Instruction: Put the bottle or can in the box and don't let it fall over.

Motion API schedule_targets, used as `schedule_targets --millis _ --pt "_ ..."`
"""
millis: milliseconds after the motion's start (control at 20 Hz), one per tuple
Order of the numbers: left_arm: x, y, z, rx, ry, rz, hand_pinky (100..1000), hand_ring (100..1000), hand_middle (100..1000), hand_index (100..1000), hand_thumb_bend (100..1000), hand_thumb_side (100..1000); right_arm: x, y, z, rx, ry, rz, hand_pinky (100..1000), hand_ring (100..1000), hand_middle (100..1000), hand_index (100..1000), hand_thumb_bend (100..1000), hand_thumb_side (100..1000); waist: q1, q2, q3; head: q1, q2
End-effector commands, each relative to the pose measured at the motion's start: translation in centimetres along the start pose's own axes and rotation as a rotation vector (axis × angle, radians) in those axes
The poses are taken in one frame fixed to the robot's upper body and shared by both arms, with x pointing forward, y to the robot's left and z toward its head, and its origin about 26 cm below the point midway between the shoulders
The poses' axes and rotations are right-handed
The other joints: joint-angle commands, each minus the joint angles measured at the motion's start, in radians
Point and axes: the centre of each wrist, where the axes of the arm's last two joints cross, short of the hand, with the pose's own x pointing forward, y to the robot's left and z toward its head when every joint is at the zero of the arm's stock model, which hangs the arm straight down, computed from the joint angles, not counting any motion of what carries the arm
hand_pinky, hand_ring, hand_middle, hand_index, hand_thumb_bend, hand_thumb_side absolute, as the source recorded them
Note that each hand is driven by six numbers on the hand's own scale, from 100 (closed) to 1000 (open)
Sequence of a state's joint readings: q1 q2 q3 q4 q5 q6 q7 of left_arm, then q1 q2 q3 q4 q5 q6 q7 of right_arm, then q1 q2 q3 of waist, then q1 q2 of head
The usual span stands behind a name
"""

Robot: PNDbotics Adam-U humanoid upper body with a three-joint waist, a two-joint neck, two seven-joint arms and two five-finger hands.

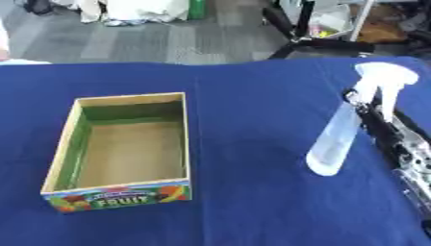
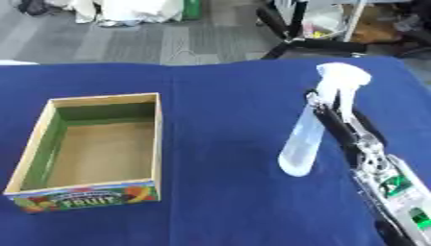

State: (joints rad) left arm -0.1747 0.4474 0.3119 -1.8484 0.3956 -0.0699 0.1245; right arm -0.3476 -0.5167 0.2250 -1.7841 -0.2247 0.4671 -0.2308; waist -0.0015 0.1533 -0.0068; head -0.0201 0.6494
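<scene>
Box: an open cardboard box sits on the left half of the table, its near wall printed with fruit and the word FRUIT; the inside is green on the walls, brown on the floor, with nothing in it.
Table: a blue cloth covers it from the near edge to the far edge.
Bottle: 1 clear spray bottle with a white trigger head is well to the right of the box, tilted, head towards the far right and base towards the near left (the base looks to be off the cloth, though this is hard to judge).
Right hand: the right hand comes in from the near right corner and lies along the bottle's right side, its dark fingers curled round the neck just below the trigger head.
Bottle against hand: touching, bottle on the hand's left.
</scene>
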Motion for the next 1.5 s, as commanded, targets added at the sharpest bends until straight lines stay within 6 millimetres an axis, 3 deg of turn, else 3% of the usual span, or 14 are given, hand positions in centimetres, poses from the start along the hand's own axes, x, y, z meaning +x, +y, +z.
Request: schedule_targets --millis 50,1500 --pt "0.9 0.1 -0.6 -0.018 -0.029 -0.012 899 1000 1000 780 635 569 1.1 -0.8 -0.1 -0.005 -0.038 0.032 1000 1000 1000 1000 100 852 0.003 -0.009 0.002 -0.003 -0.009" --pt "0.9 0.1 -0.7 -0.022 -0.031 -0.01 899 1000 1000 778 625 570 0.1 -0.4 -0.7 0.017 0.017 0.047 1000 1000 1000 1000 100 837 0.004 -0.002 0.006 -0.004 -0.011"
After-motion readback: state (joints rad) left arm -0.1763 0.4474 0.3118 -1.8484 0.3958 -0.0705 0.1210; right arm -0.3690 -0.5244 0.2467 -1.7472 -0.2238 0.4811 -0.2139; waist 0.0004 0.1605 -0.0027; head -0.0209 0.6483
